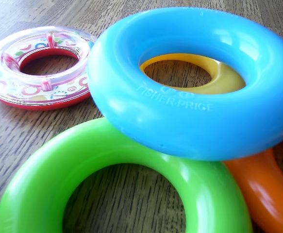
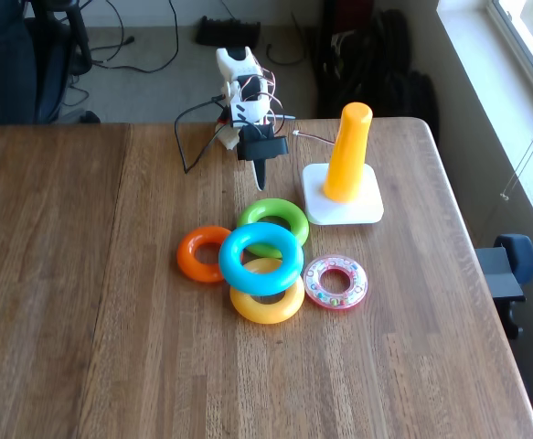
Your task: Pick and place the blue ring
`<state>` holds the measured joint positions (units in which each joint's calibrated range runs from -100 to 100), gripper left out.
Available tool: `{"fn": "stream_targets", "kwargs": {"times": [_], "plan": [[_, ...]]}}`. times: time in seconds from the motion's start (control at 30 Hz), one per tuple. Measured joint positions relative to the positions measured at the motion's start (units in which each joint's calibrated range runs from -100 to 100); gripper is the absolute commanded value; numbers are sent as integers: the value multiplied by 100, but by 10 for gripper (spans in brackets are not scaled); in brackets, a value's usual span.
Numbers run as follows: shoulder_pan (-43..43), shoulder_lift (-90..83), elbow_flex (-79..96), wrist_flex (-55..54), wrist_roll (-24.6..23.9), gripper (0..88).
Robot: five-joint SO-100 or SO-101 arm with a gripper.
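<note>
The blue ring (image 2: 229,260) is a glossy cyan donut in the middle of the wooden table. It lies tilted on top of the green ring (image 2: 273,206), the orange ring (image 2: 190,256) and the yellow ring (image 2: 266,309). In the wrist view the blue ring (image 1: 180,121) is seen close up, with the yellow ring (image 1: 224,77) showing through its hole and the green ring (image 1: 131,145) in front of it. My gripper (image 2: 260,176) hangs point-down behind the green ring, a short way from the blue ring. Its fingers look shut, with nothing held.
A clear ring with a red base (image 2: 314,282) lies flat to the right of the pile, also seen in the wrist view (image 1: 15,82). An orange-yellow stacking cone (image 2: 349,151) stands on a white base (image 2: 367,208) at the right rear. The orange ring (image 1: 262,189) lies under the blue one.
</note>
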<state>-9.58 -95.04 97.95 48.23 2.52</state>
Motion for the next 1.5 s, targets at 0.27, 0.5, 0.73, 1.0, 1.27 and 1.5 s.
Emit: {"fn": "stream_targets", "kwargs": {"times": [0.27, 0.5, 0.73, 1.0, 1.27, 1.5], "plan": [[0, 16, -53, 0, 15, 129], [0, 160, -1069, 0, 15, 206], [0, 1902, -2885, 0, 10, 209], [0, 5763, -5788, 0, -49, 213], [0, 8129, -7738, 0, -234, 217], [0, 9073, -7925, 0, -264, 217]]}}
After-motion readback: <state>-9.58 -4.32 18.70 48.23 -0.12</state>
